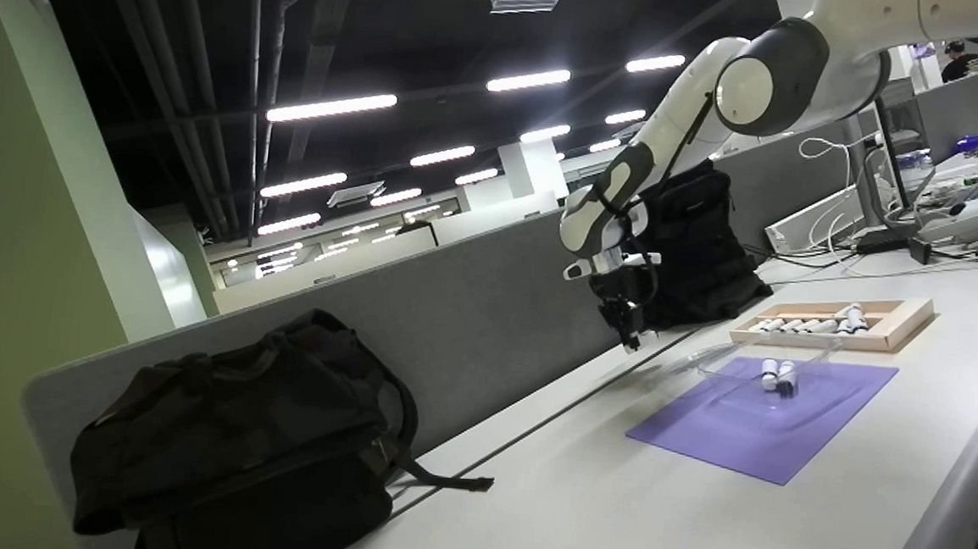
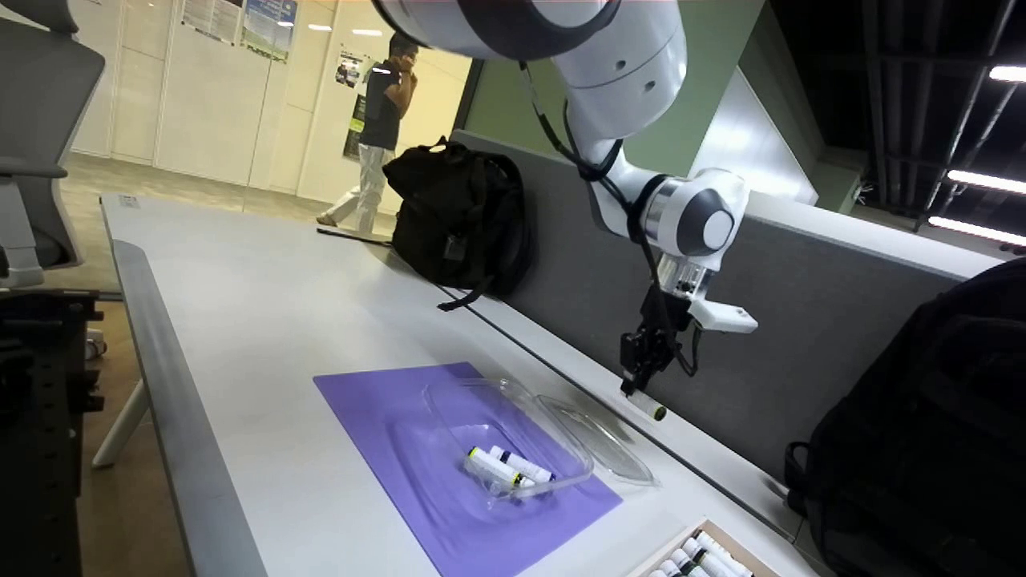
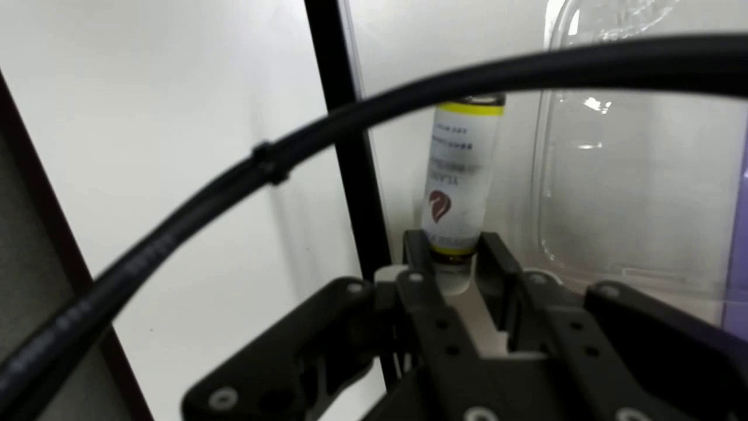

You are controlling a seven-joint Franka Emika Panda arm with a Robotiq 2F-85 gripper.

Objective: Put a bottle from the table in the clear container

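My gripper (image 3: 450,241) is shut on the capped end of a small white-labelled bottle (image 3: 461,169) with yellow bands. In an exterior view the gripper (image 2: 630,388) holds this bottle (image 2: 648,405) tilted, low over the back strip of the table, near the grey partition. The gripper (image 1: 631,343) also shows in an exterior view (image 1: 631,343), left of the mat. The clear container (image 2: 588,470) stands open on a purple mat on the pale table (image 2: 264,320). Two white bottles (image 2: 495,465) (image 2: 523,465) lie inside it.
A clear lid (image 2: 601,441) lies between the container and the back strip. A wooden box (image 1: 908,330) with several white bottles stands beyond the mat. Black bags (image 1: 249,447) (image 1: 686,244) rest against the grey partition (image 1: 494,326). A dark gap runs along the table's back.
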